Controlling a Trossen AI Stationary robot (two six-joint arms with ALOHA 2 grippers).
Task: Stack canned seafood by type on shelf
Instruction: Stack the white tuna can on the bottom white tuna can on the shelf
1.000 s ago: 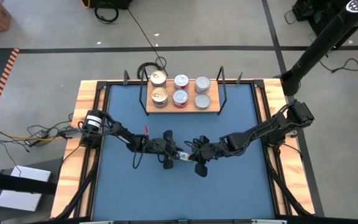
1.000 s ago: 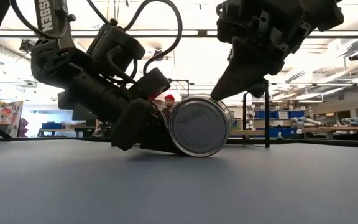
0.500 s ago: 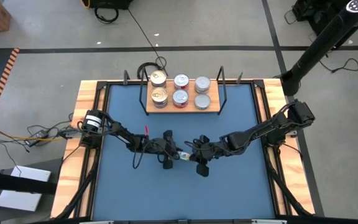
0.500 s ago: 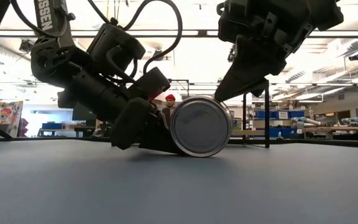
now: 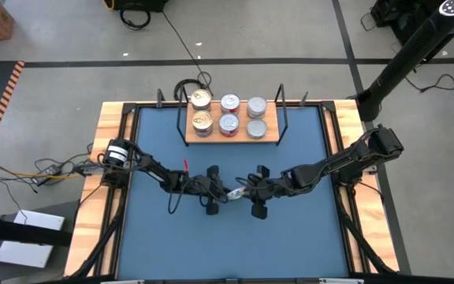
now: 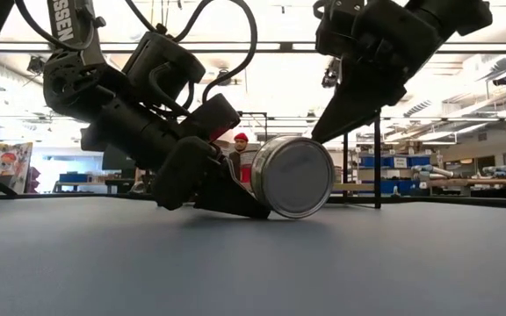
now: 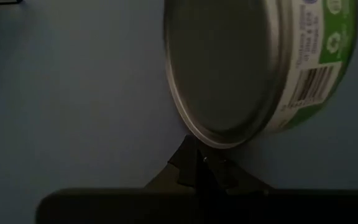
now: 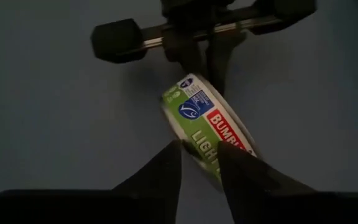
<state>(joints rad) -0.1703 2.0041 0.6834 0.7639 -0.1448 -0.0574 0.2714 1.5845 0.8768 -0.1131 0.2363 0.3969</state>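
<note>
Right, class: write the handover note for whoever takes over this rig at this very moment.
Left pincer: shut on nothing, its tips against the green-label can, which stands on edge on the blue table, mid-table.
Right pincer: open beside that can, not gripping it.
Shelf, at the table's far edge: six cans on it, in three columns of two.
Done: those six placed.
Left: get the green-label can flat and onto the shelf with its type.
</note>
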